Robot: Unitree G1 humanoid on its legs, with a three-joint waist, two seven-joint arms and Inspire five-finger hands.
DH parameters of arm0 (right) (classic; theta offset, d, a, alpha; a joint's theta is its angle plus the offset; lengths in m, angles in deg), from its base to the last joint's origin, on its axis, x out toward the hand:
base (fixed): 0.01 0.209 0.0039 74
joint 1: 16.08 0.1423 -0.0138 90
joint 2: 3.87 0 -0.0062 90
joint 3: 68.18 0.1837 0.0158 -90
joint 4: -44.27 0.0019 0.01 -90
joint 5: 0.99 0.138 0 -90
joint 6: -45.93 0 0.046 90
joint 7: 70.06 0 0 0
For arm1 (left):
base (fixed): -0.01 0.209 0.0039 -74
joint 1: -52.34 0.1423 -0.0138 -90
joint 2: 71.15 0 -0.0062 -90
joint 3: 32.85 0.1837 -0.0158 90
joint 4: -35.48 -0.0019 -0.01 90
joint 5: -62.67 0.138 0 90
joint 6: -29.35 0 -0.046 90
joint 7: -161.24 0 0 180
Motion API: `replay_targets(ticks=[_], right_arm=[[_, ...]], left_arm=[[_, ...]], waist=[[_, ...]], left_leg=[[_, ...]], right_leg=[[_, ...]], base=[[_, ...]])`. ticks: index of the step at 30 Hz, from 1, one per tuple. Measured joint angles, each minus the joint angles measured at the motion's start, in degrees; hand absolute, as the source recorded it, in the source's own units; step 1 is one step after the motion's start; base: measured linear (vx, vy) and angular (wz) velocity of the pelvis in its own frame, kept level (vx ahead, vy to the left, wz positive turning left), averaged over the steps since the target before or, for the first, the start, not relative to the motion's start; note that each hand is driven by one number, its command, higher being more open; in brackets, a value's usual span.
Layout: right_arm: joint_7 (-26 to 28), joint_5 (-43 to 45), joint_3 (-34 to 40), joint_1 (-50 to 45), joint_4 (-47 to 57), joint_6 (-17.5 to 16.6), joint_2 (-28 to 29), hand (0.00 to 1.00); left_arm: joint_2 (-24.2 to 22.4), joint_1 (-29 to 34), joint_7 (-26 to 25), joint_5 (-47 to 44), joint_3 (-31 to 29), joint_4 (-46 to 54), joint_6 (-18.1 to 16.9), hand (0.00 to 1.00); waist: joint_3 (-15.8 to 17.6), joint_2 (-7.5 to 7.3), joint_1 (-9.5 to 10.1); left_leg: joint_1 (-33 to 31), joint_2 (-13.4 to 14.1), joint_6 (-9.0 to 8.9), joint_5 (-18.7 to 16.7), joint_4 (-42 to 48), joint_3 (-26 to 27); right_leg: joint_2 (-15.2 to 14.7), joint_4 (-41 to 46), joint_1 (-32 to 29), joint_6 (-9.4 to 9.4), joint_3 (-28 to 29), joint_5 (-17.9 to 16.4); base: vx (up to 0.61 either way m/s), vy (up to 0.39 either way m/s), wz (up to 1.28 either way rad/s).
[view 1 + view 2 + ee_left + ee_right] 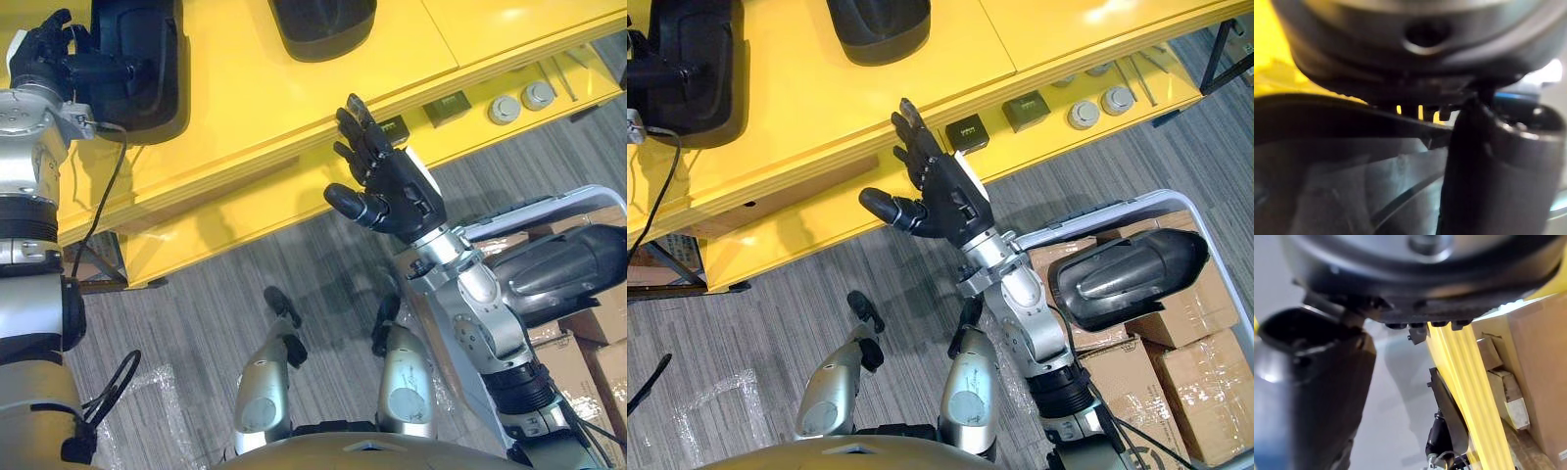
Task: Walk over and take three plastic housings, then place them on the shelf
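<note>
Two black plastic housings lie on the yellow shelf's (245,108) top. One housing (137,78) is at the far left, and my left hand (44,54) has its fingers curled on that housing's left edge. The left wrist view shows the housing's dark inner wall (1327,186) right against the hand. The second housing (323,24) sits at the back centre, untouched. My right hand (392,186) hovers open in front of the shelf's front edge, fingers straight and thumb spread, holding nothing. A third housing (1127,274) lies on cardboard boxes in a grey bin at my right.
The shelf's lower level holds small dark boxes (446,108) and round silver parts (505,108). The grey bin (1097,211) with cardboard boxes (1205,382) stands close by my right arm. Grey carpet floor (196,323) lies between me and the shelf.
</note>
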Motion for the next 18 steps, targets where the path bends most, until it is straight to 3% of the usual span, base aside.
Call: replay_targets(ticks=[12,18], right_arm=[[0.4,0.0,-2.8,-1.0,0.0,0.0,2.5,1.0],[0.4,-1.4,-3.8,0.6,0.0,-0.2,2.7,1.0]], left_arm=[[-7.3,1.1,-17.9,-11.1,-0.5,2.7,-11.6,1.0],[-8.3,3.1,-25.8,-10.2,-5.2,19.7,-21.3,1.0]], waist=[[0.3,0.67,0.96],[0.3,0.67,1.03]], left_leg=[[-0.1,0.0,0.56,0.4,0.0,-1.6],[-0.4,0.1,1.08,1.0,-0.1,-3.0]], right_leg=[[0.1,-0.4,1.3,-0.22,-1.4,0.1],[0.5,-0.7,2.0,-0.26,-2.6,0.2]], base=[[0.02,-0.017,0.06],[0.02,-0.028,0.06]])
